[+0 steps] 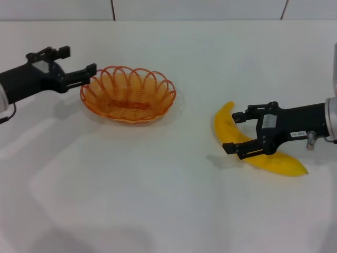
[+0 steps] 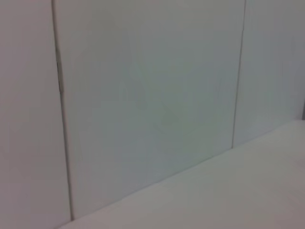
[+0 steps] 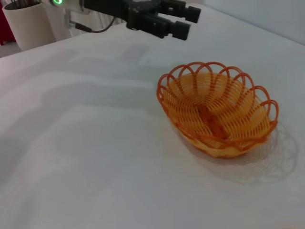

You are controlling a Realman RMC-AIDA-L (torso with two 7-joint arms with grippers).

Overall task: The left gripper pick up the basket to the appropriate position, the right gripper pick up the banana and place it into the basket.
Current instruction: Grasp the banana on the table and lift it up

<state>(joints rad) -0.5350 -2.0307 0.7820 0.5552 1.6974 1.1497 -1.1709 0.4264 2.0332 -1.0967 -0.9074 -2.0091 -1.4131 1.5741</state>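
The orange wire basket (image 1: 128,94) stands on the white table at the left centre; it also shows in the right wrist view (image 3: 217,114), empty. My left gripper (image 1: 81,59) is open just beside the basket's left rim, its near finger close to the rim, holding nothing; it also shows in the right wrist view (image 3: 187,21) apart from the basket. The yellow banana (image 1: 279,163) lies on the table at the right. My right gripper (image 1: 235,132) is open, one finger on each side of the banana's middle. The left wrist view shows neither object.
The white table (image 1: 158,200) stretches wide between basket and banana and toward the front. A panelled white wall (image 2: 152,95) stands behind the table. A white cylindrical container (image 3: 26,24) stands beyond the table's edge in the right wrist view.
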